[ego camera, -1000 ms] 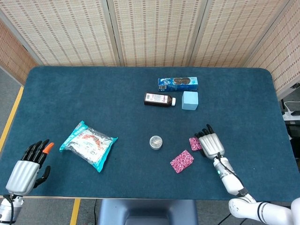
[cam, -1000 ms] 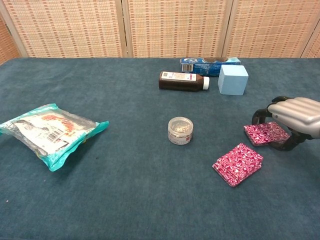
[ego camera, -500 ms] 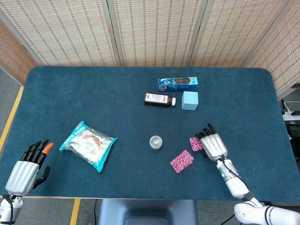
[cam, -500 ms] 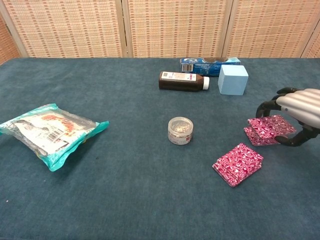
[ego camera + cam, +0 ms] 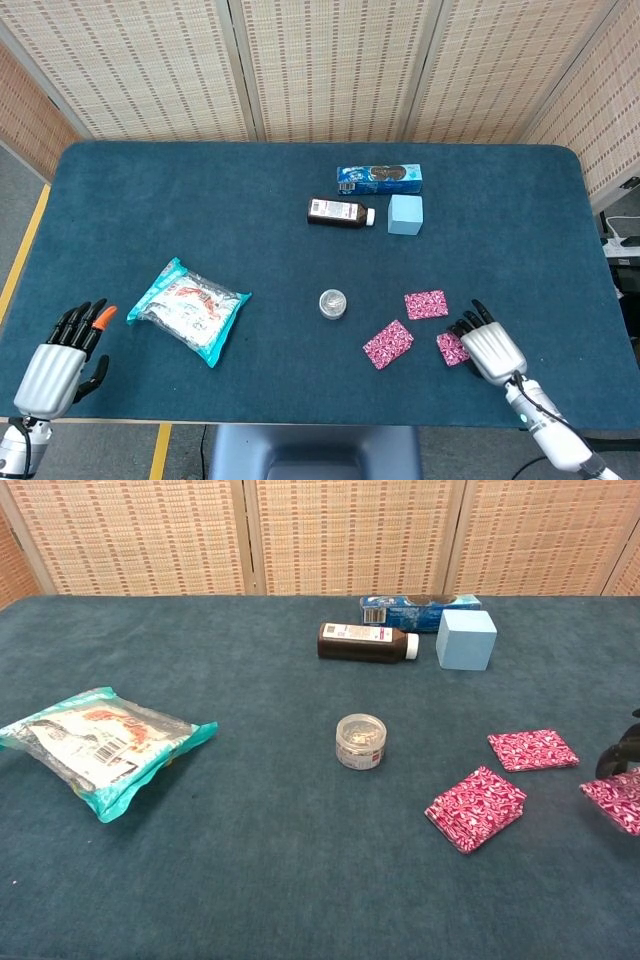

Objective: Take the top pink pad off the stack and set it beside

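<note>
On the wide blue desk (image 5: 200, 200) the big change is at the near right. The right hand (image 5: 492, 348), which a second ago lay over the small pink stack to the right of the middle, has drawn back toward the near edge and further right, and a pad has come away with it. Its fingers (image 5: 468, 322) are curled down on the top pink pad (image 5: 450, 348), so I take it to be held. From neither view can I tell whether the pad hangs just above the cloth or already rests on it. The left hand (image 5: 58, 362) waits at the near left corner with its fingers spread and nothing in them. That leaves the lower pad (image 5: 426, 304) lying flat and uncovered where the stack stood, so the lift looks done and only the setting down and letting go remain. The carried pad is a thin square wrapped in pink with white speckles. It is just beside the lower pad on its near right, and to the right of a third pink pad (image 5: 388, 343), which looks thicker.
</note>
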Motion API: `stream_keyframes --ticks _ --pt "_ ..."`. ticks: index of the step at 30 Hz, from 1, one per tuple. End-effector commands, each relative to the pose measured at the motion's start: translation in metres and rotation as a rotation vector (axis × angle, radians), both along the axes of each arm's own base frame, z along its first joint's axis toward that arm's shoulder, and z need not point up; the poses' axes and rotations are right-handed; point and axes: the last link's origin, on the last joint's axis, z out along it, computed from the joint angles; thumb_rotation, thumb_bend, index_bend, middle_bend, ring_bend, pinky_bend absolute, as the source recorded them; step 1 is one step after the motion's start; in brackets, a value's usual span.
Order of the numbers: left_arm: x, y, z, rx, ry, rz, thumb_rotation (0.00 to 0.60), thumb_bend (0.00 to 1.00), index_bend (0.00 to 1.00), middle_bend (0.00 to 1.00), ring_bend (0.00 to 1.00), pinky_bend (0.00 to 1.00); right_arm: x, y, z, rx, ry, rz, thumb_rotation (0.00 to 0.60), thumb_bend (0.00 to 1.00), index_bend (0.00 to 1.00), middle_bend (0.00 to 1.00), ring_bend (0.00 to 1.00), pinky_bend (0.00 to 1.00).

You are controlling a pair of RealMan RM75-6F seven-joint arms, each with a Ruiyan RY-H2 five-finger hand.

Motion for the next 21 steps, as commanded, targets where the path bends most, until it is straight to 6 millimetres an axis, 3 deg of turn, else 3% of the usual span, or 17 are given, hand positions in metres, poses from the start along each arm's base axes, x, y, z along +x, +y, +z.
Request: stream_keyframes --ticks 1,4,8,10,17,21 --pt "0.0 0.001 -0.002 -0.006 0.004 0.006 0.6 0.53 0.0 0.0 0.0 0.11 -0.008 0.004 -0.008 0.008 0.012 -0.008 0.6 0.31 0.48 0.38 0.15 0.0" --pt "0.002 0.001 -0.002 -0.014 0.003 0.004 0.6 0.53 0.0 0.0 0.0 0.11 -0.01 0.006 -0.015 0.012 0.025 0.01 0.6 0.31 0.43 0.37 0.15 0.0" --pt "0.001 0.002 -0.003 -0.014 0.004 0.008 0.6 0.54 0.0 0.0 0.0 0.11 -0.012 0.011 -0.022 0.04 0.05 0.011 0.6 0.31 0.11 0.22 0.08 0.0" --pt "0.0 0.001 -0.003 -0.017 0.007 0.013 0.6 0.54 0.0 0.0 0.0 0.11 -0.011 0.012 -0.023 0.047 0.054 0.007 0.6 0.31 0.02 0.17 0.05 0.0" --pt "0.0 -0.001 0.0 -0.027 -0.005 0.015 0.6 0.54 0.0 0.0 0.0 0.11 -0.006 0.015 -0.012 0.035 0.047 0.003 0.6 0.31 0.0 0.11 0.01 0.0" --pt "-0.001 0.0 0.002 -0.018 -0.014 0.013 0.6 0.54 0.0 0.0 0.0 0.11 0.005 0.018 0.014 -0.057 -0.018 0.02 0.6 0.31 0.0 0.1 0.0 0.0"
